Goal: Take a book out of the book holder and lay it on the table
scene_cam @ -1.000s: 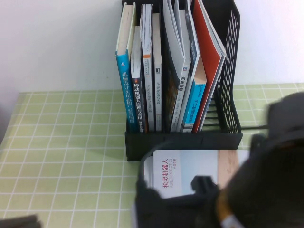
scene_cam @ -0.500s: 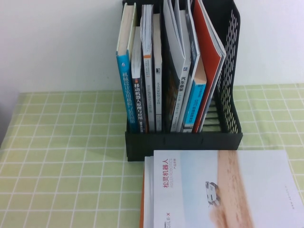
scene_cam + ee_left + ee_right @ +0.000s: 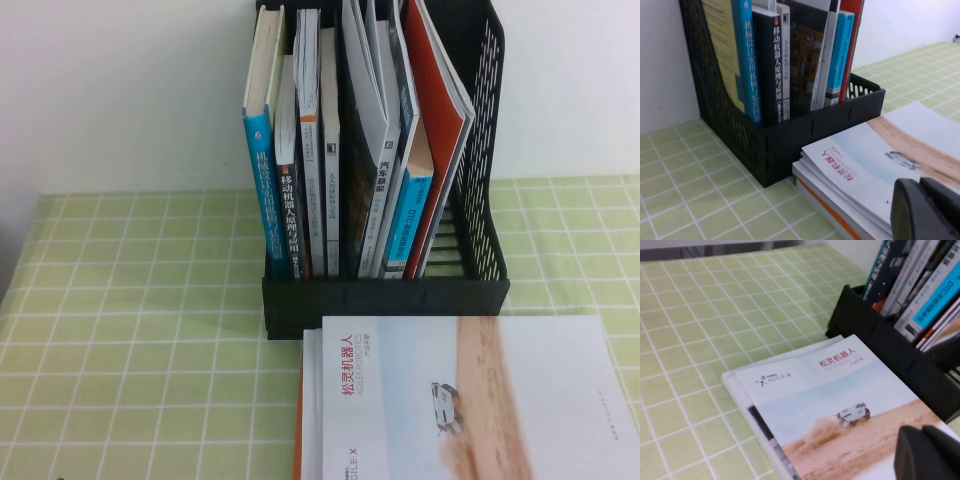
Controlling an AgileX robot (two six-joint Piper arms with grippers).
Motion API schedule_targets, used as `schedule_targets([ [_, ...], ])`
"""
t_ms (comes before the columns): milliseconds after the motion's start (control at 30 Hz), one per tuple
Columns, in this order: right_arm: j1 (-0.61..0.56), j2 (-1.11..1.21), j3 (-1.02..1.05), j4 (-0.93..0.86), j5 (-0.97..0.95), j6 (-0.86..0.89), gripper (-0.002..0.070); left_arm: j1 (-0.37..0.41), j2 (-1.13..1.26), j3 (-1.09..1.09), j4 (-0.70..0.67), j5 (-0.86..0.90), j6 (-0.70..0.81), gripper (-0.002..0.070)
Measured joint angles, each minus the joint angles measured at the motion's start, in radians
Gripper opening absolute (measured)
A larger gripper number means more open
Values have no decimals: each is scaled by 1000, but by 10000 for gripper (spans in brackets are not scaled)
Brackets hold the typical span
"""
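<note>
The book, pale blue and sandy with a tiny vehicle and a red Chinese title, lies flat on the table just in front of the black book holder. It rests on top of a small stack of similar brochures. It also shows in the left wrist view and the right wrist view. My left gripper is shut and empty, hovering by the book's near corner. My right gripper is shut and empty near the book. Neither gripper shows in the high view.
The holder holds several upright books, with a blue-spined one at the left and a thin red-covered booklet at the right. An orange-edged brochure lies under the book. A white wall stands behind the holder.
The right arm, which covered the book's near right part in the high view a second ago, has pulled back out of that view. The book stays flat on the stack.
</note>
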Motion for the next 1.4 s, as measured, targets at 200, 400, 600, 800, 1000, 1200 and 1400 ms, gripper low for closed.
schedule_targets([
  [200,0,-18,62,-51,-8,41,1,0,0,9,2,6,2,-3],
  [400,0,-18,75,-51,-10,45,1,0,0,10,4,21,2,-3],
  [600,0,-18,75,-49,-12,47,1,5,-11,10,4,28,4,-3],
  [800,0,-18,76,-45,-13,47,1,177,-41,19,4,38,4,-3],
  [1000,0,-18,76,-43,-13,43,1,385,-41,126,12,-35,10,-3],
  [1200,0,-18,76,-43,-13,41,1,537,-41,283,10,-136,10,-3],
  [1400,0,-18,76,-41,-13,41,1,584,-41,285,8,-108,12,-3],
])
